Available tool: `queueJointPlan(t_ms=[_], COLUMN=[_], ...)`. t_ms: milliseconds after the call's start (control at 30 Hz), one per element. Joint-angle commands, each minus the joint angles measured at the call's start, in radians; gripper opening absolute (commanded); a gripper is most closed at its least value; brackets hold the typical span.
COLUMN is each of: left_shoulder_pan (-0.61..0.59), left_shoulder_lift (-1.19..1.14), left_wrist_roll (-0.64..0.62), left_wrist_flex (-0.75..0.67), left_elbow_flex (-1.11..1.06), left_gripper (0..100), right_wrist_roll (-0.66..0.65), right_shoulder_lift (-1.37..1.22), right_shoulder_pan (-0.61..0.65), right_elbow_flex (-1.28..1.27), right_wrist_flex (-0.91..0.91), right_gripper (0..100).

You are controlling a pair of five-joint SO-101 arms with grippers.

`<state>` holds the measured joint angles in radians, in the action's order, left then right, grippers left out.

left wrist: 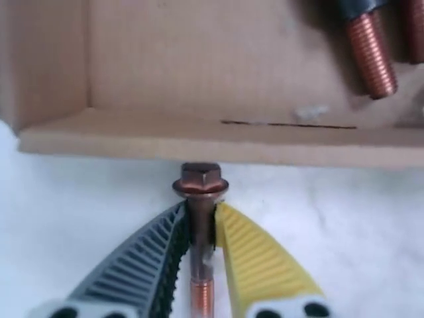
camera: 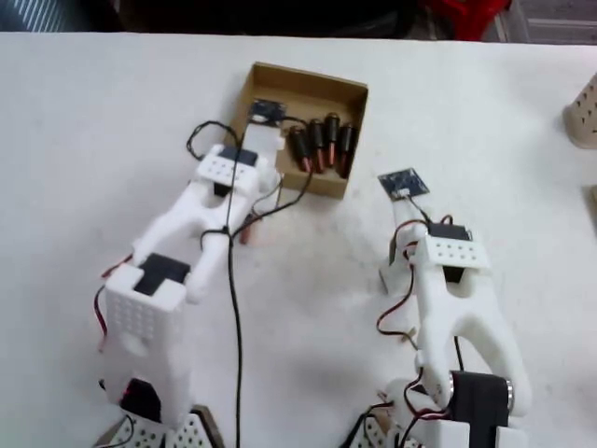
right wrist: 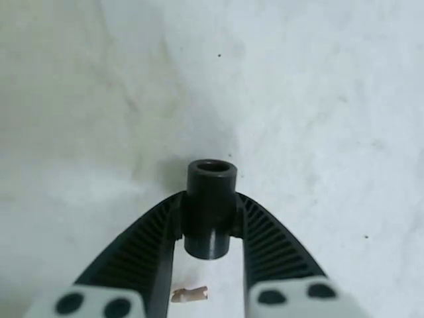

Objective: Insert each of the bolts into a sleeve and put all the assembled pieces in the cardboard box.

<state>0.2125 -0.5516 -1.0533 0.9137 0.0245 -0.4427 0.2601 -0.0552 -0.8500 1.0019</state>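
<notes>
While the bolt point(left wrist: 201, 199) is clamped by its shank between the closed fingers of the left gripper point(left wrist: 201, 211) — a ribbed grey finger point(left wrist: 142, 258) on one side, a ribbed yellow finger point(left wrist: 255, 252) on the other — its flanged hexagonal head points at the outer wall of the cardboard box point(left wrist: 199, 142) and lies close before it; whether head and wall touch cannot be told. Copper thread shows on the shank behind the grip. The sleeve point(right wrist: 211, 209), a short black tube with its open bore facing away from the wrist, is gripped across its body by the right gripper point(right wrist: 209, 199), whose black ribbed fingers press on both sides above the white table point(right wrist: 298, 79); a small brownish scrap point(right wrist: 189, 293) lies on the table between the finger roots. Inside the cardboard box point(camera: 308, 79), four assembled pieces point(camera: 322, 145) lie side by side against the right-hand half of the floor, dark sleeves toward the far wall, copper threaded ends toward the near wall; two such threaded ends are seen over the wall from the left wrist. From above, the left arm point(camera: 201, 210) slants up to the box's near left corner, the right arm point(camera: 457, 280) stands apart to the right of the box, and a black cable point(camera: 233, 308) runs down the table point(camera: 466, 112) beside the left arm.
</notes>
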Motion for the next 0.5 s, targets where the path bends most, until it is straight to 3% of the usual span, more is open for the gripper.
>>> queueJointPlan(t_ms=[0, 200, 467], left_shoulder_pan=[-0.012, -0.021, -0.110], left_shoulder_lift=[0.042, 0.088, 0.102], left_wrist_roll=[0.157, 0.328, 0.463], left_wrist_flex=[0.100, 0.192, 0.213], left_elbow_flex=[0.023, 0.023, 0.021], left_gripper=[2, 2, 2], right_wrist_roll=[-0.011, -0.011, -0.002], right_shoulder_lift=[0.042, 0.045, 0.053], right_shoulder_pan=[-0.001, 0.024, 0.180], right_elbow_flex=[0.005, 0.005, 0.011], right_wrist_flex=[-0.016, -0.038, -0.031], right_gripper=[1.6, 1.6, 1.6])
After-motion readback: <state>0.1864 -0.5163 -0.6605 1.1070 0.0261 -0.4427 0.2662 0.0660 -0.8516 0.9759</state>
